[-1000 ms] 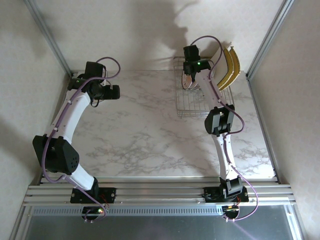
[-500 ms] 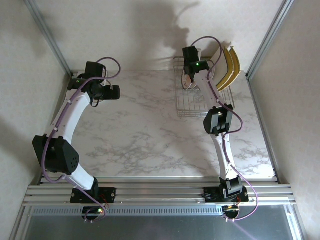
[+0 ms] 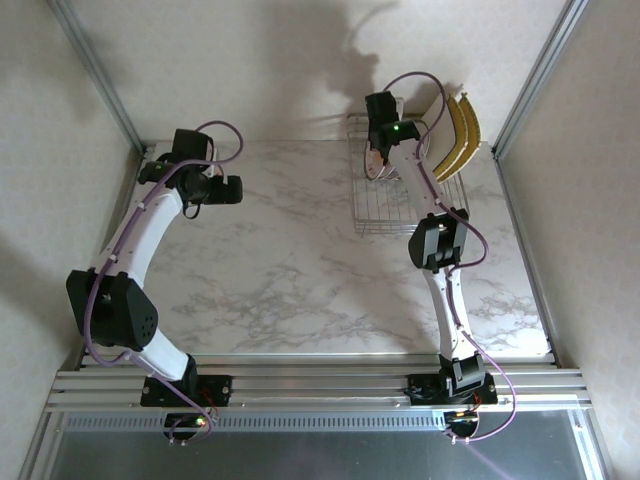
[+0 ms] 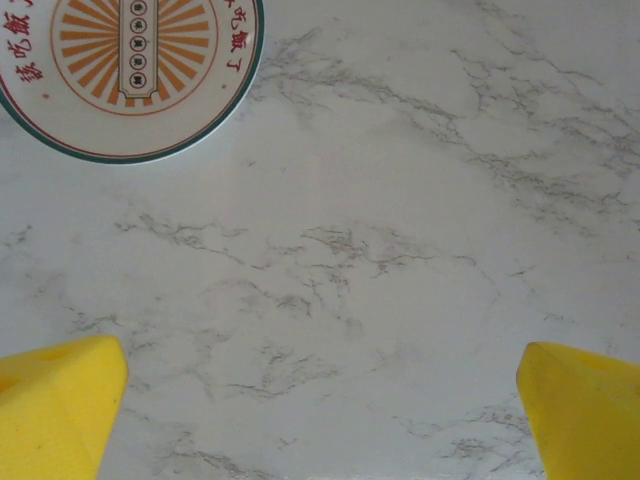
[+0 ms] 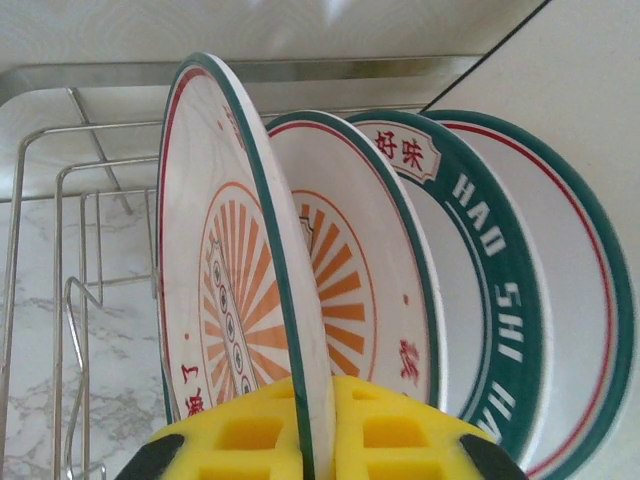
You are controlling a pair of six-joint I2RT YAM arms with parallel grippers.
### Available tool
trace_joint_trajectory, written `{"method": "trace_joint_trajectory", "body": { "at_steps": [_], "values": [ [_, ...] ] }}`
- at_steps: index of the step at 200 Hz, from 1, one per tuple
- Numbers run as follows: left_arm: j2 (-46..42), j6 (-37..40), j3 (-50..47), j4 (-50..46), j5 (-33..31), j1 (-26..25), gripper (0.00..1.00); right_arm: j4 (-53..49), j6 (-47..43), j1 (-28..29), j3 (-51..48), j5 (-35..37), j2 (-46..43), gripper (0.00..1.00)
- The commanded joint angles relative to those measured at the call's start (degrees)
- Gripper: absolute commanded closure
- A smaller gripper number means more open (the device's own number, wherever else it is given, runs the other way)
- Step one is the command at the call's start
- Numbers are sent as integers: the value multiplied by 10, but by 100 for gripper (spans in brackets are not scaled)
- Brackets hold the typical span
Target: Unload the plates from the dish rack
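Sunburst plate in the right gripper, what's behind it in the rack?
Three more round plates stand upright behind it in the dish rack. The yellow fingers and each plate in front hide their lower parts.

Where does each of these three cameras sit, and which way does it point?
Top external: above and behind the arm bases, looking down on the marble table, the left arm, the right arm and the dish rack.
Left wrist: on the left arm, facing down at the table and a round plate; the open left gripper shows its yellow fingertips.
Right wrist: on the right arm, facing into the rack; the right gripper pinches the nearest plate.
Shared: top and right wrist both show the rack.
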Motion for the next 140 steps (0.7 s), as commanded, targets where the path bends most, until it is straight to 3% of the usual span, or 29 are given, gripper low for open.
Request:
{"method": "trace_joint_trajectory", "body": {
  "at_steps": [1, 100, 119, 140],
  "values": [
    [-20, 1, -10, 16, 17, 3, 0, 3, -5, 9, -4, 9, -80, 100],
    [-59, 1, -26, 5, 7, 2, 0, -49, -51, 22, -30, 22, -197, 100],
    [-61, -4, -25, 6, 11, 1, 0, -52, -40, 22, -89, -17, -261, 100],
    [-66, -8, -28, 6, 15, 1, 0, -25, -26, 20, -207, -122, -353, 100]
  ]
}}
